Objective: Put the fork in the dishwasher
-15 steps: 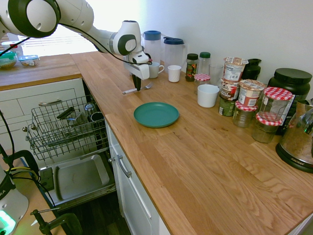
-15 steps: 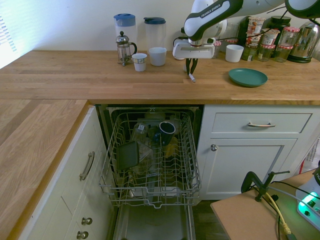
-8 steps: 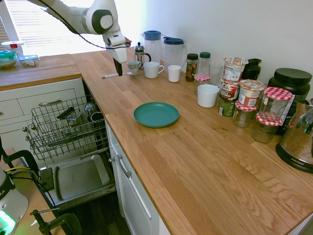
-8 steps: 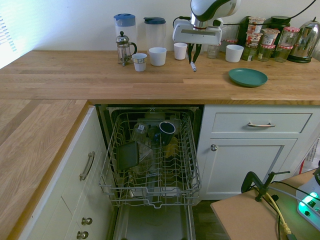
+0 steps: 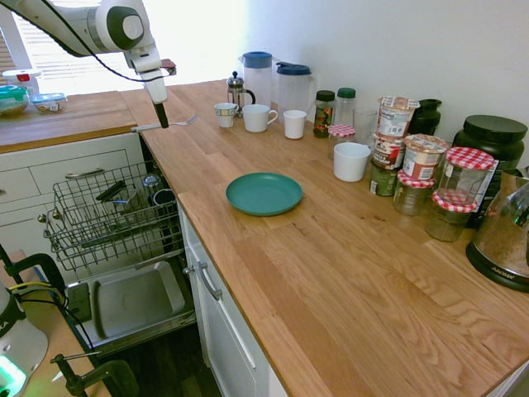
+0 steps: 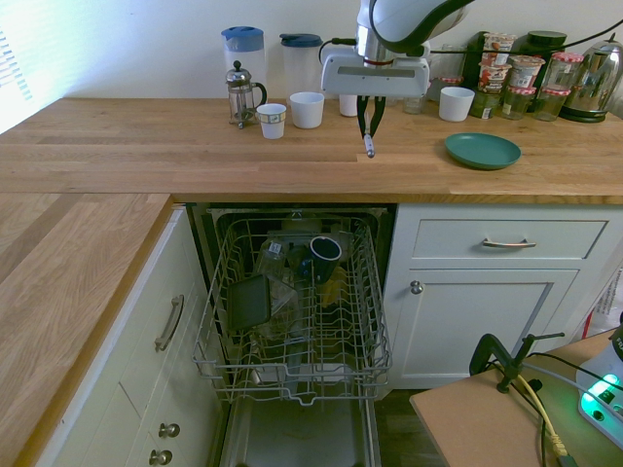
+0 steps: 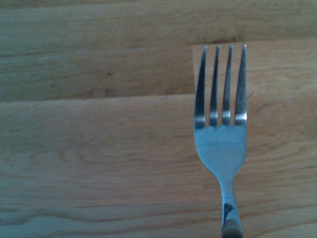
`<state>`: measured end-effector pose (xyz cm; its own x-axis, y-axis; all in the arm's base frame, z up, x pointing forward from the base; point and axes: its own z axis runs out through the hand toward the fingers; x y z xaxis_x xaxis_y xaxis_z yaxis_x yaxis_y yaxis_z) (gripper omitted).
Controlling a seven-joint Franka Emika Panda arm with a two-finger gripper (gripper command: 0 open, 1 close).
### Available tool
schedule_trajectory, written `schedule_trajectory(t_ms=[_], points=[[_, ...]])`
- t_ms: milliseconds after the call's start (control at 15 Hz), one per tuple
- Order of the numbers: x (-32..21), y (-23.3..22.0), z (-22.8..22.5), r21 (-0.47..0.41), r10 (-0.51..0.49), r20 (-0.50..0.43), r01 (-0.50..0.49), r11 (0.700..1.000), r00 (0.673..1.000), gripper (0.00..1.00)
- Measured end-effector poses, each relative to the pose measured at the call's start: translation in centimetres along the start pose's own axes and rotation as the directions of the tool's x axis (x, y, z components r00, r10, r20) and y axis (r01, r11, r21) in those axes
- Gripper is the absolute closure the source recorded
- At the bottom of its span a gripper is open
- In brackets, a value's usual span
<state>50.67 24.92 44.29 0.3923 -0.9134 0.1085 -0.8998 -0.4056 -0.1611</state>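
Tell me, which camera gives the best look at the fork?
The wrist view: the fork fills it close up, its four tines sharp against the wooden counter. The first exterior view shows it only as a thin sliver held level by the pincer; the second shows barely its handle end.

The arm (image 5: 78,21) is glossy white with rounded, tube-like segments, and a dark grey disc caps its joint. A thin black cable runs along its side. The wrist ends in a flat white rectangular block carrying the gripper (image 6: 368,125), whose two slim fingers (image 5: 161,112) are black.
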Motion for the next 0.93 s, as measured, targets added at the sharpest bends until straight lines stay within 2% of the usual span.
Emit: schedule_trajectory(t_ms=[200,600,933], points=[[-2.6,0.7,0.2,-0.006,-0.024,-0.008,0.024,1.000,1.000,1.00],[-4.3,1.1,0.7,-0.008,-0.048,-0.030,0.048,0.999,0.998,1.00],[-12.7,5.3,3.3,-0.018,-0.074,-0.054,0.073,0.997,0.996,1.00]])
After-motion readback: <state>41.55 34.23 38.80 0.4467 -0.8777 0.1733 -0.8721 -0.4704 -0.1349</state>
